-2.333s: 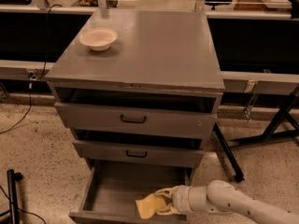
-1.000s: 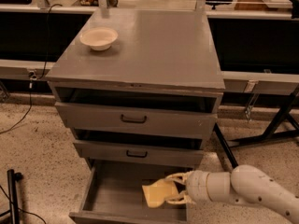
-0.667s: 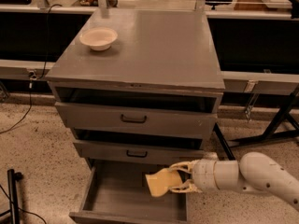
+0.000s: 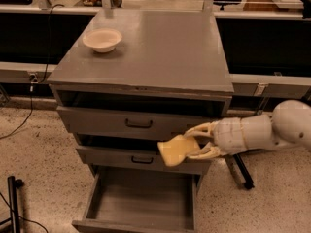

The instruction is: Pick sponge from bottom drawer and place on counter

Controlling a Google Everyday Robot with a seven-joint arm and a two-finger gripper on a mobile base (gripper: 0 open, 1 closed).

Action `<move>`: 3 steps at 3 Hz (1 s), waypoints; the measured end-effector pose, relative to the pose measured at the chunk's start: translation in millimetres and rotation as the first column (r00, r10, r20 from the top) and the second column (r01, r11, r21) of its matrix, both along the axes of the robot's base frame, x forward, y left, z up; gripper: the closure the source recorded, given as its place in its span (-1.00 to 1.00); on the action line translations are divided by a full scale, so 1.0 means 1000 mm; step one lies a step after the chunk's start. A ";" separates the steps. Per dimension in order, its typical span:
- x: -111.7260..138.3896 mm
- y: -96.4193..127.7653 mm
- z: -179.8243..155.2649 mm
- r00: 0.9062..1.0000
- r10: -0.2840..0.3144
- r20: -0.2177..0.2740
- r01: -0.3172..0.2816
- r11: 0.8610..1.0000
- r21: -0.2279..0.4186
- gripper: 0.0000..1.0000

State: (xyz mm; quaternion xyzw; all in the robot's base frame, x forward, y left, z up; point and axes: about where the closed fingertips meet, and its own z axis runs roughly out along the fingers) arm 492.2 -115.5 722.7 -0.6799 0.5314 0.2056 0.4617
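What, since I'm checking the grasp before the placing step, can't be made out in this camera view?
- Camera view: the sponge's far end, hidden inside the gripper that clamps it in front of the middle drawer.
- Camera view: the bottom drawer's front face, cut off by the lower edge.
- Camera view: the top drawer's inside, dark under the counter.
- Camera view: the arm's base, past the right edge.

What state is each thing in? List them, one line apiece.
sponge: clamped in the gripper, held in front of the middle drawer.
gripper: shut on the sponge, above the bottom drawer.
bottom drawer: pulled open.
middle drawer: closed.
top drawer: closed.
bowl: upright on the counter, left rear.
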 end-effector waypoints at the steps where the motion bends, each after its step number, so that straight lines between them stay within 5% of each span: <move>1: 0.025 -0.005 0.067 0.999 0.038 -0.023 -0.039 0.998 -0.045 1.00; 3: 0.096 0.010 0.170 1.000 -0.015 0.010 0.016 0.994 -0.108 1.00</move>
